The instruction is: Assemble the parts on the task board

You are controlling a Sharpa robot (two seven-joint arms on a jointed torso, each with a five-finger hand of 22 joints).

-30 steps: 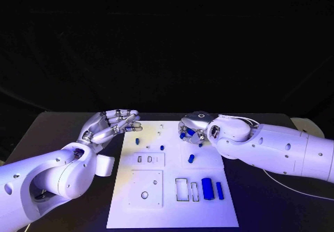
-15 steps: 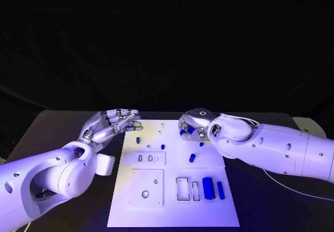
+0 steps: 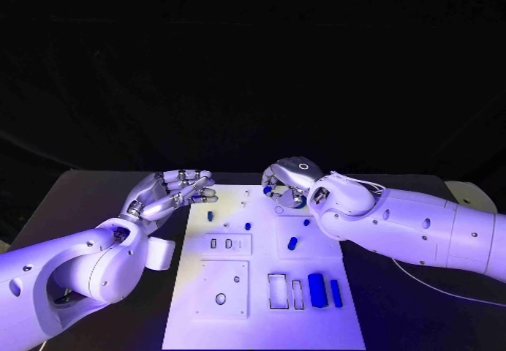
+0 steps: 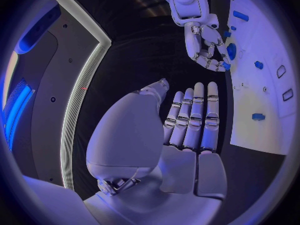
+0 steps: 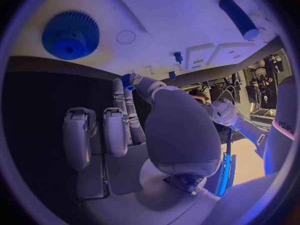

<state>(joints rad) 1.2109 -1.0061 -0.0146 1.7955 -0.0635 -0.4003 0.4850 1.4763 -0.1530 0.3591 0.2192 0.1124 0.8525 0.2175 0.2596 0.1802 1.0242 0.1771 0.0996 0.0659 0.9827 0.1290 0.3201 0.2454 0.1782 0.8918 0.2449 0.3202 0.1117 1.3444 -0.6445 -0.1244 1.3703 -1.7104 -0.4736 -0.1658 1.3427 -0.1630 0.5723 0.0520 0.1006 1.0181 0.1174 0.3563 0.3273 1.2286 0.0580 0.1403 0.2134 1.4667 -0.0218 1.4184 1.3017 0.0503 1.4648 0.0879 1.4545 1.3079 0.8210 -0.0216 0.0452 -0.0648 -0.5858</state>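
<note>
The white task board lies in the middle of the black table. My right hand hovers over its far end and pinches a small blue part between thumb and fingertip. Under that hand's palm a blue gear sits on the board, and a blue cylinder lies farther off. My left hand floats at the board's far left corner, fingers straight, holding nothing. Short blue pegs lie on the board's far half.
Two blue bars lie at the near right of the board, next to two narrow rectangular recesses. Raised white sub-plates with holes and slots occupy the board's left half. Black table surrounds the board.
My right hand has lifted off the board and drawn back toward its far edge, carrying the small blue part. The left hand has barely moved.
</note>
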